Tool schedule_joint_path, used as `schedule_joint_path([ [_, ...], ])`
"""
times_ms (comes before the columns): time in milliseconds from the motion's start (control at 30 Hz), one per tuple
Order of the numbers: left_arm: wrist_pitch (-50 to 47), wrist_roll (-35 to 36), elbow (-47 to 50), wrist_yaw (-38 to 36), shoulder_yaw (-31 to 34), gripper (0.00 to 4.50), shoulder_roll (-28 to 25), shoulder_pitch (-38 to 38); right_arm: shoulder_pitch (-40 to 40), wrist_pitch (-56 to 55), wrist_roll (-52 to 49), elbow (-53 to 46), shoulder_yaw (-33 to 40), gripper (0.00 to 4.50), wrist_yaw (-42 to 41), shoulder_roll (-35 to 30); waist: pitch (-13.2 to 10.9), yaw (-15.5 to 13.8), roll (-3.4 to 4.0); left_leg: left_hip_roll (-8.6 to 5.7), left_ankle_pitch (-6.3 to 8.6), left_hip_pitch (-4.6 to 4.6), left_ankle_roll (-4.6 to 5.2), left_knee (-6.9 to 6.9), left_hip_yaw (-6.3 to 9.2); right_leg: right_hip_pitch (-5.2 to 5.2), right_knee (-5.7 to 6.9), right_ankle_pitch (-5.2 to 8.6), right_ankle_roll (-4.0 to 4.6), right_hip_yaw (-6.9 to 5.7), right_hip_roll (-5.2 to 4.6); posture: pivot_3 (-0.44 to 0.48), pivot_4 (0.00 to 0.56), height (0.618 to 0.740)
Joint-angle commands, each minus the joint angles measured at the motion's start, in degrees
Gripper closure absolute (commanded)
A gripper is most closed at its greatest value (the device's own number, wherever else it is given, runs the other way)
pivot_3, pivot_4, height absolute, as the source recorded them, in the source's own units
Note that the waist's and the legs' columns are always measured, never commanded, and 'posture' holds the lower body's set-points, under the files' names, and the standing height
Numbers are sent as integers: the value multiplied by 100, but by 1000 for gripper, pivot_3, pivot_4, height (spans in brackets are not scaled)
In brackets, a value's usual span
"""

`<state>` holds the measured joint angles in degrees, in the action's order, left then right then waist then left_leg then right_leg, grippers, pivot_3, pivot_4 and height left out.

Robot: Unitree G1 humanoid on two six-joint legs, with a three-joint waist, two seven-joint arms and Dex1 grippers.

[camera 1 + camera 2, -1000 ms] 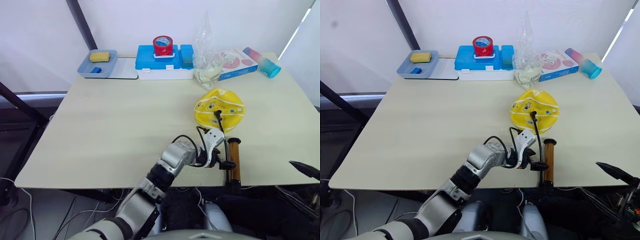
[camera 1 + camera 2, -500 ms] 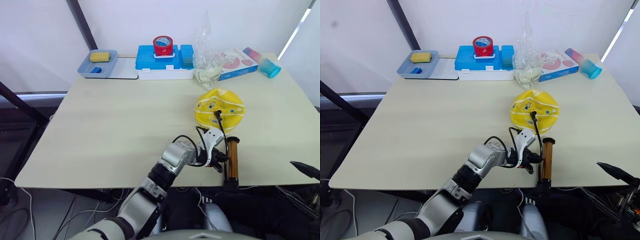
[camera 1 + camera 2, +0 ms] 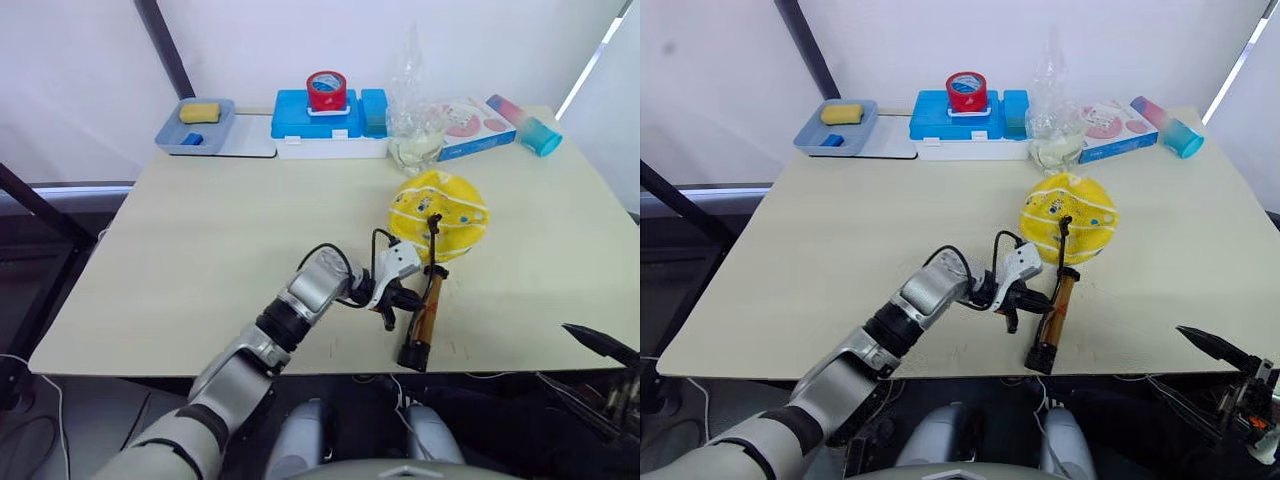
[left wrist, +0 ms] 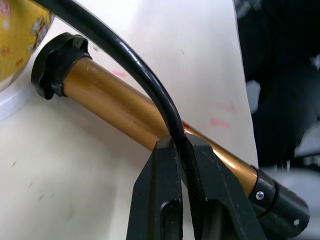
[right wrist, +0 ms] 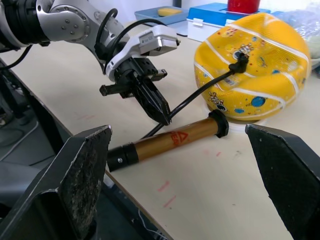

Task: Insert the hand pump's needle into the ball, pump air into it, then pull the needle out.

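left jaws (image 4: 181,150) clamped on the thin black hose (image 4: 125,60) of the hand pump (image 3: 425,312), pinched between the two black fingers (image 4: 162,190) right over the bronze barrel, as seen from the left wrist. barrel lying flat on the tabletop (image 3: 200,260) just under and beyond those jaws, tilted, one black cap pointing toward the ball (image 3: 438,212), the other black end reaching the near edge of the tabletop. hose arching up from the jaws and running to the ball, its end sitting on the yellow skin near the white label patch; needle itself too small to make out. ball resting well beyond the left jaws, dented and slumped rather than round, its lower rim touching or just beside the pump's far cap.

right jaws (image 5: 185,180) spread wide apart, holding nothing, with pump barrel and ball lying between and beyond the two fingertips (image 5: 85,170) in the right wrist view; hanging off the near edge of the tabletop, well apart from the pump.

far beyond both jaws, along the back edge: blue box (image 3: 325,122) with a red tape roll (image 3: 326,90) on top, grey tray (image 3: 195,128) holding a yellow block, clear plastic bag (image 3: 414,120), flat printed box (image 3: 470,125), teal and pink bottle (image 3: 525,124) lying on its side.
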<state>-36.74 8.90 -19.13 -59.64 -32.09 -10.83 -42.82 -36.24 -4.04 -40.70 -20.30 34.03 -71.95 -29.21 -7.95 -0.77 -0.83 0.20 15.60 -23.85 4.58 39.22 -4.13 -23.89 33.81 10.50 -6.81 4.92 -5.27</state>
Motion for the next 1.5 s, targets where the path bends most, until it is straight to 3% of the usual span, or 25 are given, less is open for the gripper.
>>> schedule_joint_path([
  [33, 462, -97, 156, -651, -104, 4359, -231, -241, 51, -95, -27, -186, -34, 0, 64, -20, -1, 4, -2, 0, 0, -1, 0, 0, 0, 0, 0, 0, 0, 1, 0, 0, 150, 729],
  [600, 2051, -753, -1071, -1868, -85, 4359, -840, -783, 240, -119, 39, -136, -223, 0, -33, -211, -3, 3, -5, 5, -14, -2, 26, 0, -4, 0, 4, 0, 2, -15, 3, 0, 150, 729],
  [1033, 3116, -1236, -2183, -2255, 8, 4359, -840, -1267, 433, -277, 209, -16, -417, 0, -79, -251, -10, 8, -18, 10, -15, -1, 27, 3, -4, 1, 7, -1, 4, -15, 14, 0, 150, 729],
  [1267, 3060, -1158, -2088, -2267, 304, 855, -827, -1253, 458, -309, 241, -7, -482, 0, -71, -230, -14, -3, -23, 10, -15, -4, 27, 7, -3, 1, 7, -1, 3, -16, 13, 0, 150, 729],
  [1333, 2877, -1067, -1799, -2380, 408, 73, -960, -1190, 440, -326, 241, -4, -491, 0, -76, -221, -14, 4, -23, 11, -15, -3, 27, 7, -3, 0, 9, -1, 4, -17, 14, 0, 150, 729],
  [1500, 2033, -656, -687, -2867, 645, 73, -1358, -906, 423, -361, 234, 12, -503, 0, -75, -219, -13, 24, -22, 18, -15, 0, 27, 7, -10, 0, 10, -2, 5, -22, 11, 0, 150, 729],
])
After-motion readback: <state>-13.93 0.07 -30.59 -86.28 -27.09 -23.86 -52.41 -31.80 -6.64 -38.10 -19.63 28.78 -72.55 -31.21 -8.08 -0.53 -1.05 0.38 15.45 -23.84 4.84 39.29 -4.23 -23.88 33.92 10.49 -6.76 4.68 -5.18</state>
